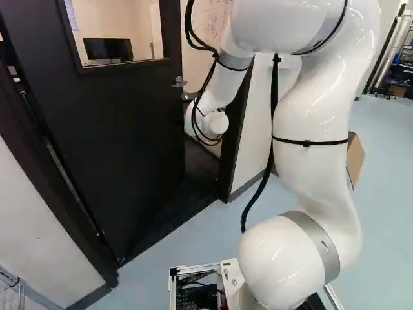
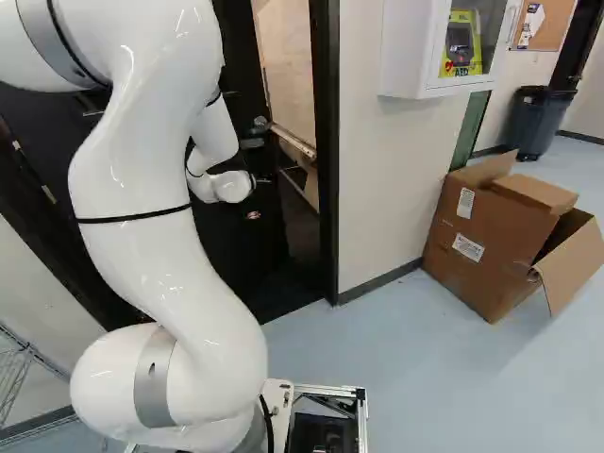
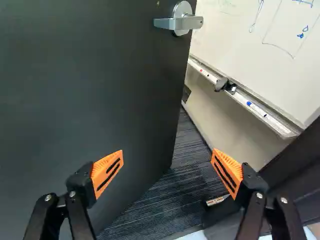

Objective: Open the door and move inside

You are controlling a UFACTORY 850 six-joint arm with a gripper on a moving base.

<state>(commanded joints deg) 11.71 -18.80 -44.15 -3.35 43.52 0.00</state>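
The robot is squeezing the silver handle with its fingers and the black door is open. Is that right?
Not quite. The wrist view shows the gripper open, with the silver handle ahead of it, not between its fingers. The black door is open, just as you said.

The right base view has an open cardboard box (image 2: 481, 250) at right, a white cabinet (image 2: 408, 47) and dark bin (image 2: 538, 125) upper right; the left base view, a monitor (image 1: 108, 49) upper left.
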